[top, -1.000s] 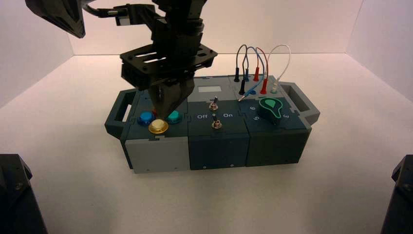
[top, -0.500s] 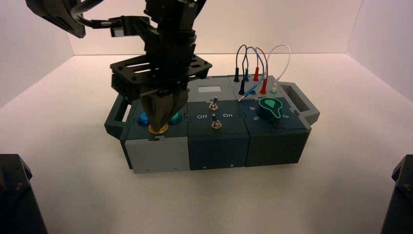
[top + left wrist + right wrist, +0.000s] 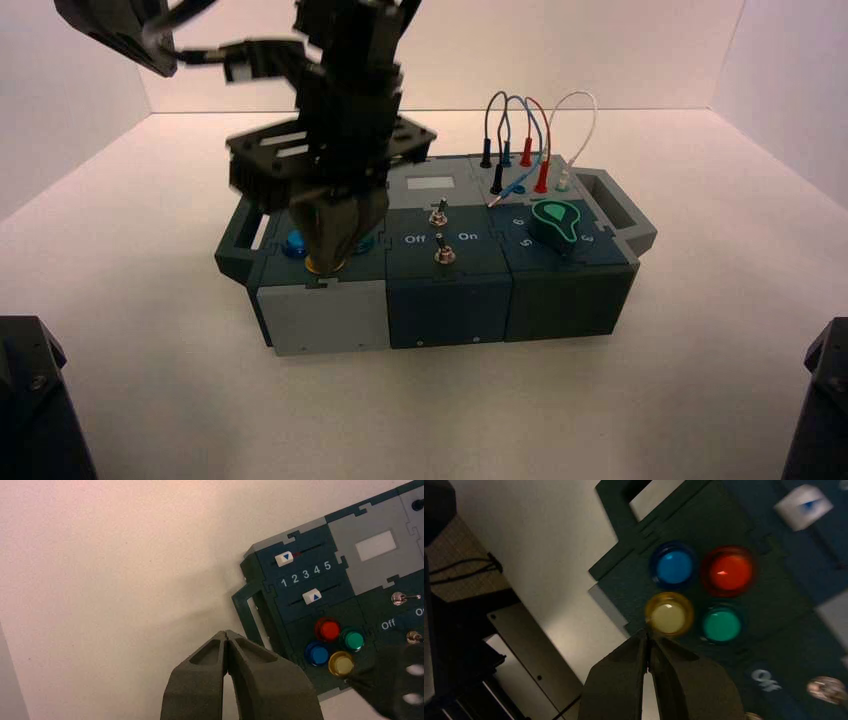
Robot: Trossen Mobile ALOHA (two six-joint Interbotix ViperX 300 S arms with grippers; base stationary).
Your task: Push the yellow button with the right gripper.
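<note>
The yellow button sits in a cluster with a blue, a red-orange and a teal button on the box's left block. My right gripper is shut, and its pointed tip is at the yellow button's rim. In the high view the right gripper stands upright over the yellow button and hides most of it. My left gripper is shut and empty, held high beside the box's left end. The yellow button also shows in the left wrist view.
The box has handles at both ends. Two toggle switches stand in the middle by "Off" and "On", with a teal knob and looped wires on the right. Two white sliders lie behind the buttons.
My right gripper has come down and a little left onto the yellow button, covering most of it in the high view. The left arm has not moved.
</note>
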